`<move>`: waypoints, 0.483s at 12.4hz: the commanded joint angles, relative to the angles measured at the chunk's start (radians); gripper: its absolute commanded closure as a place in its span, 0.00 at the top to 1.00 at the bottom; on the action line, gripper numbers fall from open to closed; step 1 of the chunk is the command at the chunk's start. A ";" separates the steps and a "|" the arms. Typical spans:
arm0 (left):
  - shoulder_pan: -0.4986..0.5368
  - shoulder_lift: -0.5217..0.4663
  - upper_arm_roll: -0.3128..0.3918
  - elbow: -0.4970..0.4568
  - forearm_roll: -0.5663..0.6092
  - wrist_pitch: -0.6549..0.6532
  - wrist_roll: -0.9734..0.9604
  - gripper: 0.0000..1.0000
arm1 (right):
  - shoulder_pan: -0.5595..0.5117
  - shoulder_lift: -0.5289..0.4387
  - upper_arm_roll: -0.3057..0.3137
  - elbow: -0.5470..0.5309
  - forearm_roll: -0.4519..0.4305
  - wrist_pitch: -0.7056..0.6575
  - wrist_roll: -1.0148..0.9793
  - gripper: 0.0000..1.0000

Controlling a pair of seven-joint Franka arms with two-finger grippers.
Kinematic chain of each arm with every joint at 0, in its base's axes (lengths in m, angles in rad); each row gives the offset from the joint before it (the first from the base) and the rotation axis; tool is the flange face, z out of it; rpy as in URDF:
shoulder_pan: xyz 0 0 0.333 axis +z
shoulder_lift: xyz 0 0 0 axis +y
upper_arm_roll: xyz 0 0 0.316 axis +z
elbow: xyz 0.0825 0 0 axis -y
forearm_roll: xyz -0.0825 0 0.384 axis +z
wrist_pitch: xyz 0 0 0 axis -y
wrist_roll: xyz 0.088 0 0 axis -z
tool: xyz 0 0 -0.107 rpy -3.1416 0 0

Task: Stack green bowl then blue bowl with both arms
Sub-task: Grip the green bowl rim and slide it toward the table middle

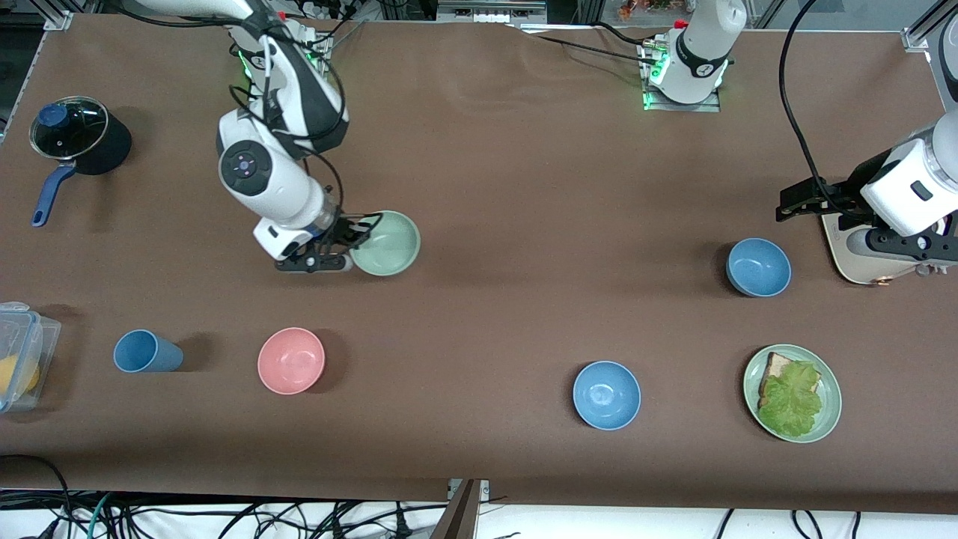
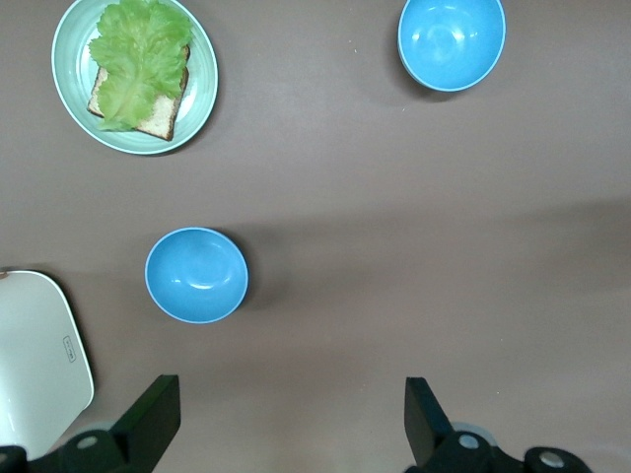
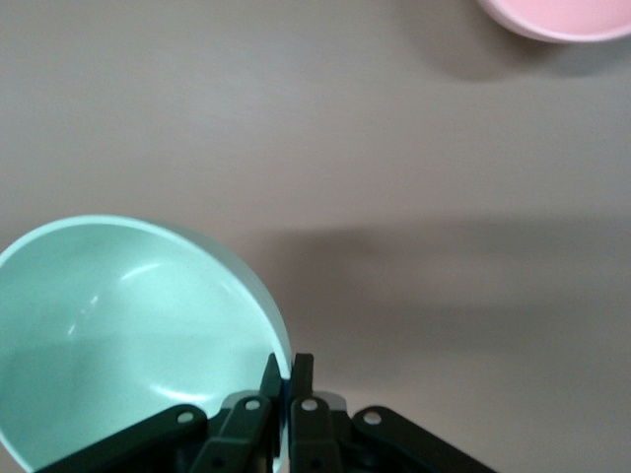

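My right gripper (image 1: 361, 230) is shut on the rim of the green bowl (image 1: 389, 243), at the table's middle toward the right arm's end. In the right wrist view the gripper (image 3: 289, 370) pinches that rim, and the bowl (image 3: 128, 335) looks tilted. Whether it touches the table I cannot tell. One blue bowl (image 1: 758, 267) sits toward the left arm's end, another (image 1: 606, 394) nearer the front camera. My left gripper (image 1: 891, 251) hangs open and empty above the table beside the first blue bowl (image 2: 197, 274). The left wrist view shows the gripper (image 2: 291, 419) and the second bowl (image 2: 452, 41).
A pink bowl (image 1: 291, 360) and a blue cup (image 1: 146, 352) stand nearer the camera than the green bowl. A green plate (image 1: 831, 404) carries bread and lettuce. A white scale (image 1: 849, 258) lies under the left arm. A black pot (image 1: 78, 142) and a plastic box (image 1: 22, 363) are at the right arm's end.
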 commanded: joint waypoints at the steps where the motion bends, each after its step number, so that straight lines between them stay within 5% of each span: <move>1: -0.008 0.006 0.005 0.020 0.004 -0.002 -0.003 1.00 | 0.112 0.199 0.014 0.226 0.004 -0.012 0.213 0.00; 3: -0.008 0.006 0.005 0.020 0.004 -0.002 -0.003 1.00 | 0.227 0.314 0.008 0.330 -0.027 0.046 0.365 0.00; 6: -0.008 0.007 0.005 0.020 0.004 -0.002 -0.003 1.00 | 0.336 0.405 -0.034 0.339 -0.155 0.161 0.493 0.00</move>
